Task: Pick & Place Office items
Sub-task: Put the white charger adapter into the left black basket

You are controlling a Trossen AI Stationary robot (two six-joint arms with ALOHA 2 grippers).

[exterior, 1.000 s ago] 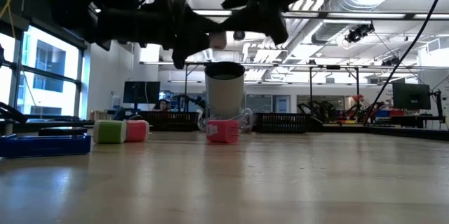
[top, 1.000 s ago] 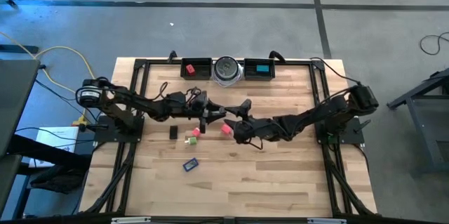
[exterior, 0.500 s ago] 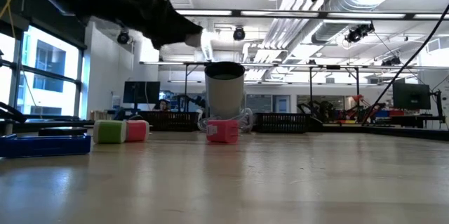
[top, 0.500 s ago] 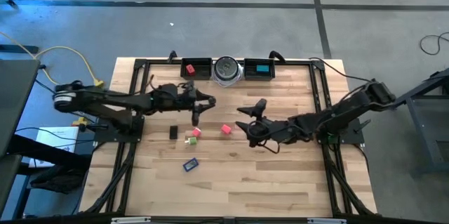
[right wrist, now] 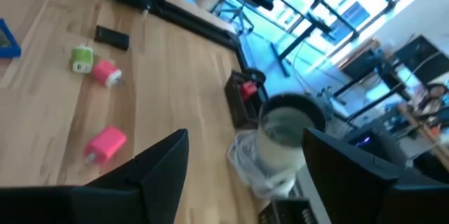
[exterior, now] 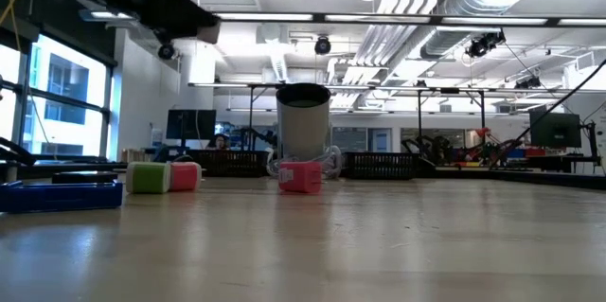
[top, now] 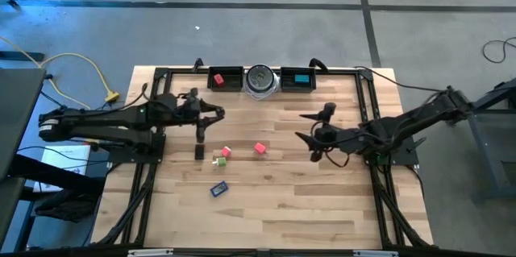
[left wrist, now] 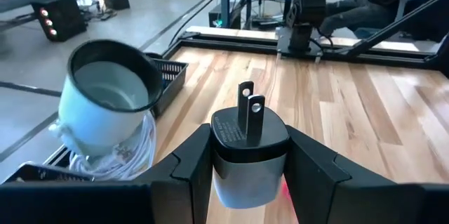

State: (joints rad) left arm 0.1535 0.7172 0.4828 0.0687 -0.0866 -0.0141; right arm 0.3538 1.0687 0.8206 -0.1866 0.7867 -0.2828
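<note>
Left claw [top: 201, 130]: clenched on a plug adapter [left wrist: 249, 150], a dark-topped, pale-bodied block with two flat prongs. In the left wrist view the prongs point forward, away from the wrist, and the adapter's long axis runs along the fingers [left wrist: 193, 168], which press its two sides. In the high view this claw hangs over the table's [top: 322, 209] left half, just behind the black bar [top: 199, 152].

Right claw [top: 317, 138]: released, jaws spread wide with nothing between them. It sits over the right half of the table, well apart from the loose items.

Loose items on the table, central zone:
- Black bar: long axis front to back.
- Green cube [top: 219, 161] and a small pink block [top: 226, 152]: touching or nearly so.
- Larger pink block [top: 260, 148]: to the right of that pair, alone.
- Blue flat piece [top: 218, 188]: nearer the front edge, lying at a slant.

Rear edge: two black trays [top: 226, 78] flank a round grey cup [top: 260, 79]. One tray holds a red block [top: 218, 80], the other a teal block [top: 301, 79].

Open room: the front half of the table, apart from the blue flat piece, and the strip between the two claws are bare wood.
</note>
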